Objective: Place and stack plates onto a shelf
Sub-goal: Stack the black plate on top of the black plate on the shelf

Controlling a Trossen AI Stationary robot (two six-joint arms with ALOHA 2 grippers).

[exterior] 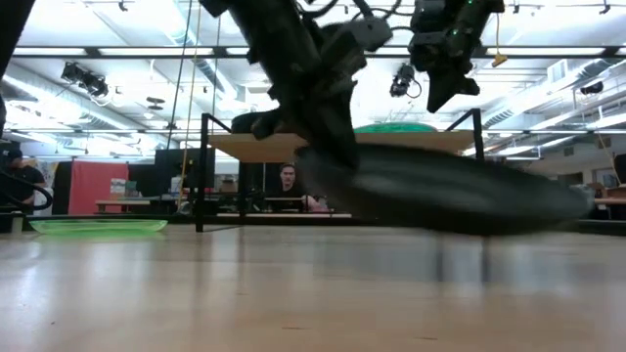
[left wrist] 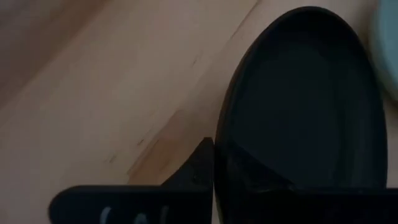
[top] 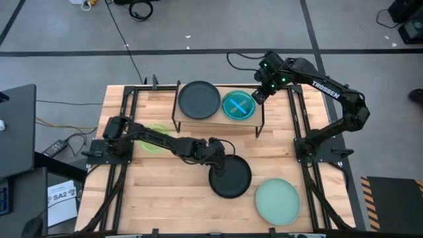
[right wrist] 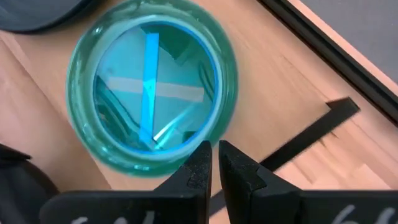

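A low wood shelf [top: 221,121] at the far side of the table carries a black plate [top: 199,100] and a translucent blue plate [top: 238,105] side by side. My left gripper [top: 213,153] reaches to mid-table and is shut on a second black plate [top: 231,178]. My right gripper [top: 258,96] hovers, shut, over the blue plate's [right wrist: 152,93] right rim, above the shelf and touching nothing in the low view [exterior: 437,98]. A pale mint plate [top: 277,201] lies flat near the table's front right. A lime green plate [top: 155,141] lies under my left arm. No orange plate shows. My left gripper [left wrist: 214,155] pinches the black plate's rim [left wrist: 219,134] on the plate's far-left edge, one finger over the inner face and one outside it. The fingers come slanting down from the table's left. In the low view the plate [exterior: 450,191] is off the table and tilted, its held edge higher.
Black metal frames run along the table's left and right sides [top: 297,125]. The shelf's thin black legs [top: 259,129] stand just beyond the held plate. Bare wood lies at the table's front left [top: 165,198]. A person [exterior: 289,186] sits in the room behind.
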